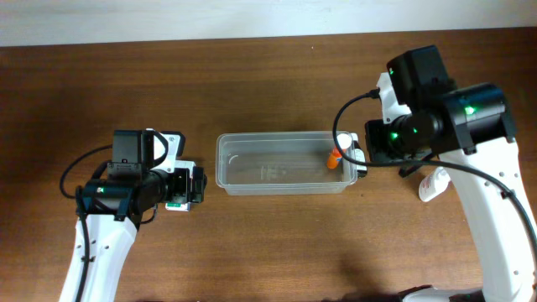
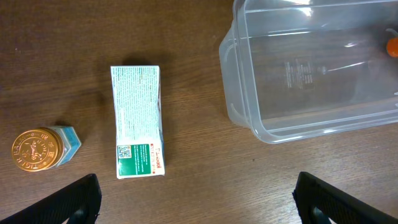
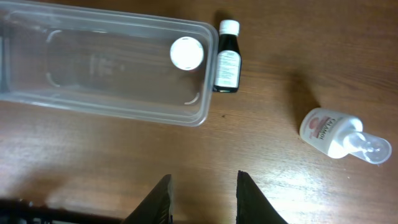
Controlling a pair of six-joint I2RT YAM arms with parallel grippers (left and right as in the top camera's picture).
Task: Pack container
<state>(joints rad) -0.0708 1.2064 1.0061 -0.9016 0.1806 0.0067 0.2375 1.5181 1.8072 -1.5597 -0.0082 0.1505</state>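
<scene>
The clear container sits at the centre of the table, its long sides running from 9 to 3 o'clock, and a small white-capped orange bottle rests inside it at the 3 o'clock end. The left end effector hangs above the table at the container's 9 o'clock, its fingers spread wide apart with nothing between them. Beneath it, a white-and-green carton lies flat, near the container's short wall but apart from it. A small jar with a gold lid lies further out, at the carton's 8 o'clock in the left wrist view. The right end effector hovers at the container's 3 o'clock end, its fingers parted and empty. A dark bottle with a white cap lies just beside the container's end wall there; whether the two touch cannot be told. A white bottle with a clear cap stands upright well apart, at the container's 4 o'clock in the overhead view, partly covered there by the right arm.
</scene>
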